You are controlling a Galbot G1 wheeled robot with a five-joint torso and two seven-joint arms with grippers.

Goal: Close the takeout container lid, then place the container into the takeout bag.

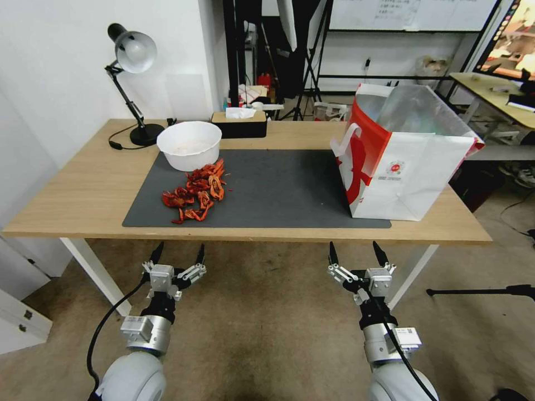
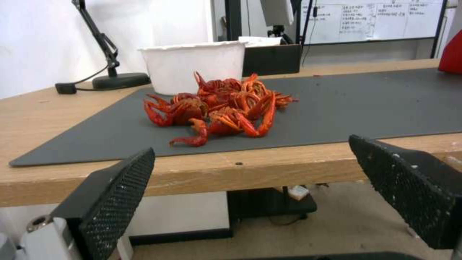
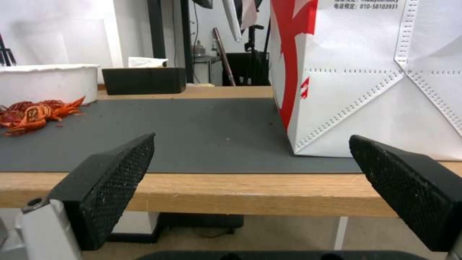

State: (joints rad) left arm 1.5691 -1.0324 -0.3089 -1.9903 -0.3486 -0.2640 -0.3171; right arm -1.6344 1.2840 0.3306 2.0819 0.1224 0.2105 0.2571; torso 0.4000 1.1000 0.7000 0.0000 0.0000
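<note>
Head view: the takeout bag (image 1: pixel 405 159) stands upright with its mouth open on the right part of the wooden desk (image 1: pixel 72 192), its base partly on the dark grey mat (image 1: pixel 278 189). At the mat's far left sits a round white bowl (image 1: pixel 189 145), with a heap of red crayfish (image 1: pixel 196 192) just in front of it. A black desk lamp (image 1: pixel 131 83) and a black tissue box (image 1: pixel 239 123) stand along the far edge. Both arms hang below the near desk edge: the left hand (image 1: pixel 178 253) and right hand (image 1: pixel 356 253) each have their fingers spread, pinching nothing

Left wrist view: spread black fingertips (image 2: pixel 120 187) frame the crayfish (image 2: pixel 221 106) on the mat, the bowl (image 2: pixel 195 66) behind them

Right wrist view: spread fingertips (image 3: pixel 115 177) frame the desk edge, with the bag (image 3: pixel 370 79) standing on the mat and crayfish (image 3: pixel 34 113) at the far side beside the bowl (image 3: pixel 46 81)
</note>
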